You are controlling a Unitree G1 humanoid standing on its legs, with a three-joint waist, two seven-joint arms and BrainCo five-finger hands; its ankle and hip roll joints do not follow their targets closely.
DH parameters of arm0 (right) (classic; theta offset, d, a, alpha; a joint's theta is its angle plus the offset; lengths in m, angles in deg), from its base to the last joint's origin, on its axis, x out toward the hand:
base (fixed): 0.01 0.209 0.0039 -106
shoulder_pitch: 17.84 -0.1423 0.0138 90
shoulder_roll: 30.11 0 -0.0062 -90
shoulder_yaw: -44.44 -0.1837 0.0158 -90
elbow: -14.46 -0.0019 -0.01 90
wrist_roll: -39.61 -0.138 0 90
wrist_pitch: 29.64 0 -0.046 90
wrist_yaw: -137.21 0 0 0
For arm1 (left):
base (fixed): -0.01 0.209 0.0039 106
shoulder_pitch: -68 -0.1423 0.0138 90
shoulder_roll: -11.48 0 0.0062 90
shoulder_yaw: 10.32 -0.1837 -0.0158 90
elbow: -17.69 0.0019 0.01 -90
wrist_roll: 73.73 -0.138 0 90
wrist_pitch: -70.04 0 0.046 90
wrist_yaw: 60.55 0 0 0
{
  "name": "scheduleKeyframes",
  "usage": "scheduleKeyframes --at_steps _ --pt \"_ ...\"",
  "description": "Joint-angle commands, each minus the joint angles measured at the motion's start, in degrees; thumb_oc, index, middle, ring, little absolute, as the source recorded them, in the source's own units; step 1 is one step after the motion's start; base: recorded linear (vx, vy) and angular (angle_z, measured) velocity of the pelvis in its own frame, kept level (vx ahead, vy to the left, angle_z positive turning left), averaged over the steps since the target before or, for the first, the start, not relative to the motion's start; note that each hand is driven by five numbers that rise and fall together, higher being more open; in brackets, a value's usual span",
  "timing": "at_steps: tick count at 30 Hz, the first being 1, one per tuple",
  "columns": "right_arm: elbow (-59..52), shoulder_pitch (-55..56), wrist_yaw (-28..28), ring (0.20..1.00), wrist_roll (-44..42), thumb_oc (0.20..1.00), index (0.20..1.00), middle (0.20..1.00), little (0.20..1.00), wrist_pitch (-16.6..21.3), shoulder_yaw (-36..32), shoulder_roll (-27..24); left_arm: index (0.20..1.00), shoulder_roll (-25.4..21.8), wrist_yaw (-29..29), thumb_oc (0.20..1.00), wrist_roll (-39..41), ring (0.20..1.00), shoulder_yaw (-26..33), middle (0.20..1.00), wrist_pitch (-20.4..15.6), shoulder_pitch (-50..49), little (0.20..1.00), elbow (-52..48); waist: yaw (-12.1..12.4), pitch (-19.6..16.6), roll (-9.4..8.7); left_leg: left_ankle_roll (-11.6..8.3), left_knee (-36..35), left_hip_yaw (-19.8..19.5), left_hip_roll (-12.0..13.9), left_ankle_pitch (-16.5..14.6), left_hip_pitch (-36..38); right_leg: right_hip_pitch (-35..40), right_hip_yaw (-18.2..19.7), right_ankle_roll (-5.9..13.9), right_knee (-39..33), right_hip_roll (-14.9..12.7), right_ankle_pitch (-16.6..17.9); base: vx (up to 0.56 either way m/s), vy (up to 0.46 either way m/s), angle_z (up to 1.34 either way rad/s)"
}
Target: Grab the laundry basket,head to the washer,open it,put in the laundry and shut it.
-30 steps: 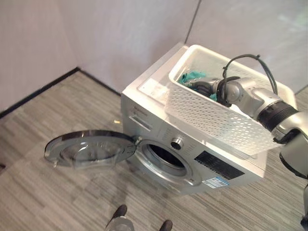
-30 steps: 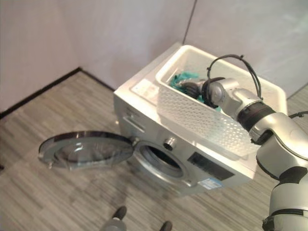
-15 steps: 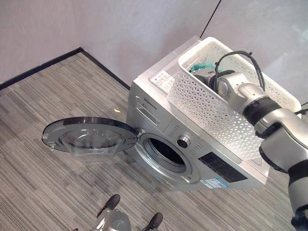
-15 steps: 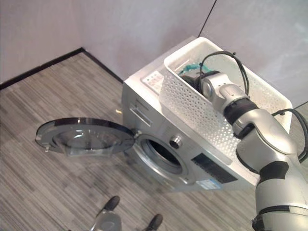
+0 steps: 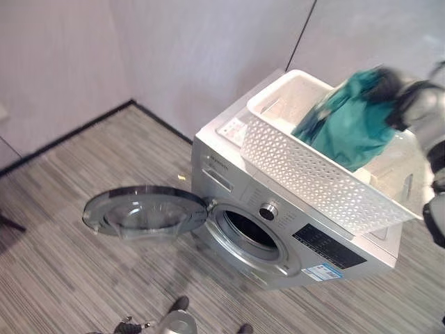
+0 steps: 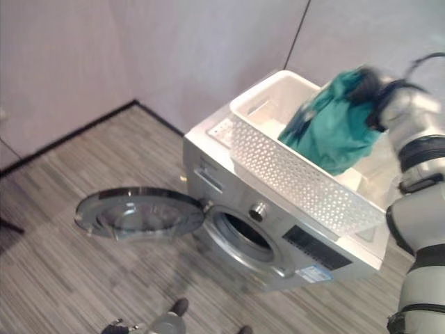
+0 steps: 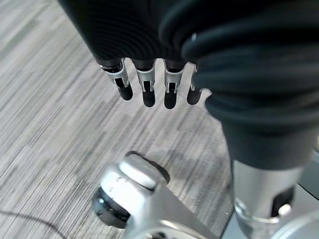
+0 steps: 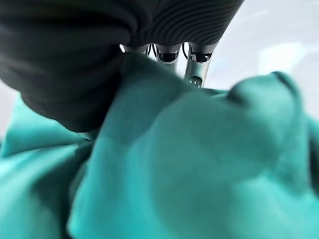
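A silver front-loading washer [image 5: 292, 236] stands with its round door [image 5: 146, 211] swung wide to the left, so the drum opening [image 5: 250, 233] is uncovered. A white perforated laundry basket [image 5: 313, 177] rests on the washer's top. My right hand [image 5: 388, 85] is raised above the basket's far side, shut on a teal garment [image 5: 348, 129] that hangs from it down into the basket. Up close, the teal garment [image 8: 189, 164] bunches under the right hand's fingers [image 8: 197, 69]. My left hand [image 7: 144, 87] hangs low over the floor with straight fingers, holding nothing.
Pale walls meet in a corner behind the washer, with a black baseboard [image 5: 69, 136] along the floor. Grey striped flooring [image 5: 69, 278] spreads in front and to the left of the open door. A dark object [image 5: 8, 224] pokes in at the left edge.
My right hand has risen out of the basket, pulling the teal garment up with it. The camera has shifted; washer, door and basket stay put.
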Motion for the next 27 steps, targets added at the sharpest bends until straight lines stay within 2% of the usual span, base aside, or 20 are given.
scheduleKeyframes --at_steps 1,6,7,8,9,10,12,13,16,18,19,20,23,25,27 --pt "3.67 -6.5 -5.63 0.2 -9.48 0.2 0.2 0.2 0.2 0.71 -0.16 -0.64 1.0 -1.83 -0.36 1.0 1.2 1.0 -2.46 1.0 -1.44 0.3 1.0 3.43 -1.08 -2.82 -4.01 2.91 -1.54 4.05 0.4 -0.85 0.92 2.87 5.69 3.68 -0.08 -3.49 -0.86 0.02 0.027 -0.08" --pt "4.96 -7.99 -7.81 0.2 -18.17 0.2 0.2 0.2 0.2 1.62 -4.56 1.07 1.0 -0.61 -0.25 1.0 2.81 1.0 -4.22 1.0 -1.75 0.35 1.0 2.31 -1.87 -4.11 -2.99 3.03 -1.45 5.23 0.92 -1.53 2.66 3.8 6.79 3.62 -0.08 -3.35 -1.11 0.01 0.013 -0.23" --pt "5.97 -8.46 -10.39 0.2 -26.7 0.2 0.2 0.2 0.2 2.83 -8.82 2.31 1.0 -0.24 0.27 1.0 4.6 1.0 -5.12 1.0 -2.26 0.78 1.0 1.34 -2.09 -4.57 -2.59 3.06 -1.48 5.56 1.2 -1.78 3.36 4.28 7.19 3.55 -0.08 -3.24 -1.3 0.0 0.007 -0.15" --pt "5.79 -8.69 -11.67 0.2 -31.75 0.2 0.2 0.2 0.2 3.69 -11.47 3.9 1.0 -0.12 0.69 1.0 6.04 1.0 -5.64 1.0 -2.5 1.14 1.0 0.04 -2.23 -4.78 -2.31 3.08 -1.47 5.77 1.35 -1.89 3.67 4.52 7.4 3.46 -0.08 -3.1 -1.39 0.0 0.008 -0.14" --pt "5.78 -8.67 -11.68 0.2 -31.75 0.2 0.2 0.2 0.2 3.69 -11.49 3.9 1.0 -0.14 0.69 1.0 6.04 1.0 -5.64 1.0 -2.5 1.14 1.0 0.03 -2.26 -4.83 -2.35 3.09 -1.47 5.75 1.31 -1.86 3.61 4.47 7.38 3.48 -0.08 -3.13 -1.38 -0.01 0.006 -0.1" --pt "4.83 -10.05 -13.75 0.2 -39.96 0.2 0.2 0.2 0.2 5.65 -15.36 6.47 1.0 -0.56 1.13 1.0 9.28 1.0 -7.69 1.0 -3.47 1.29 1.0 -6.61 -2.54 -5.16 -1.89 3.11 -1.46 5.95 1.57 -1.92 3.9 4.57 7.67 3.35 -0.08 -2.92 -1.48 -0.02 0.002 -0.05" --pt "4.71 -10.88 -14.81 0.2 -41.4 0.2 0.2 0.2 0.2 5.95 -15.98 7.2 1.0 -1.3 1.16 1.0 10.42 1.0 -8.41 1.0 -3.38 0.92 1.0 -10.38 -2.68 -5.36 -1.84 3.06 -1.45 6.03 1.66 -1.95 3.99 4.7 7.65 3.3 -0.08 -2.81 -1.55 -0.01 0.0 -0.02" --pt "2.01 -11.44 -15.77 0.2 -44.45 0.2 0.2 0.2 0.2 6.72 -17.23 9.33 1.0 -3.37 0.72 1.0 14.3 1.0 -9.97 1.0 -3.76 -0.6 1.0 -23.02 -2.72 -5.42 -1.19 2.91 -1.38 6.14 2.07 -2.28 4.42 5.11 7.62 3.17 -0.08 -2.46 -1.89 0.0 0.0 0.0" --pt "-4.2 -11.76 -18.09 0.2 -47.81 0.2 0.2 0.2 0.2 8.84 -18.66 12.02 1.0 -11.81 -0.27 1.0 22.28 1.0 -7.93 1.0 -3.23 -6.04 1.0 -53.18 -2.79 -5.59 -0.62 3.05 -1.34 5.92 1.99 -1.54 4.29 5.1 7.39 3.05 -0.08 -2.65 -1.1 -0.03 0.012 -0.01" --pt "-5.51 -12.26 -18.66 0.2 -46.96 0.2 0.2 0.2 0.2 8.49 -18.13 13.63 1.0 -16.19 -0.93 1.0 24.88 1.0 -5.52 1.0 -2.99 -8.33 1.0 -64.33 -2.88 -6.08 -0.47 3.0 -1.51 5.91 2.11 -1.88 4.63 5.33 7.46 3.14 -0.08 -2.55 -1.41 -0.01 0.005 0.02" --pt "-5.62 -12.11 -18.81 0.2 -46.85 0.2 0.2 0.2 0.2 8.45 -18.36 13.94 1.0 -16.55 -0.82 1.0 25.05 1.0 -4.99 1.0 -2.47 -9.08 1.0 -65.27 -3.1 -6.14 -0.61 3.0 -1.5 5.95 2.14 -1.91 4.7 5.39 7.5 3.13 -0.08 -2.53 -1.42 0.0 0.0 0.0" --pt "-6.63 -13.6 -18.57 0.2 -46.48 0.2 0.2 0.2 0.2 8.41 -16.62 15.33 1.0 -20.32 -0.7 1.0 26.27 1.0 -1.33 1.0 -3.51 -9.27 1.0 -74.61 -3.19 -6.4 -0.68 2.75 -1.57 6.04 2.29 -1.97 5.09 5.68 7.62 3.13 -0.08 -2.53 -1.46 0.0 0.002 0.03" --pt "-8.74 -13.98 -19.04 0.2 -49.01 0.2 0.2 0.2 0.2 9.73 -16.75 17.58 1.0 -22.77 1.22 1.0 25.59 1.0 3.31 1.0 -5.97 -7.3 1.0 -81.91 -3.23 -7.2 -1.02 2.45 -1.62 5.87 2.56 -2.11 5.48 6.16 7.56 3.07 -0.08 -2.58 -1.73 0.0 0.0 0.0" --pt "-8.86 -13.94 -19.12 0.2 -49.01 0.2 0.2 0.2 0.2 9.71 -16.82 17.69 1.0 -22.81 1.3 1.0 25.58 1.0 3.57 1.0 -5.82 -7.56 1.0 -82.21 -3.36 -7.15 -1.04 2.44 -1.61 5.86 2.57 -2.13 5.55 6.24 7.54 3.06 -0.08 -2.57 -1.76 0.0 0.0 0.0" --pt "-13.26 -13.97 -19.19 0.2 -51.29 0.2 0.2 0.2 0.2 11.07 -16.91 20.71 1.0 -24.21 2.14 1.0 24.56 1.0 6.11 1.0 -7.15 -5.26 1.0 -86.93 -3.38 -7.62 -1.22 2.35 -1.64 5.8 2.68 -2.29 6.04 6.73 7.7 2.81 -0.08 -2.4 -2.01 0.0 0.0 0.0"
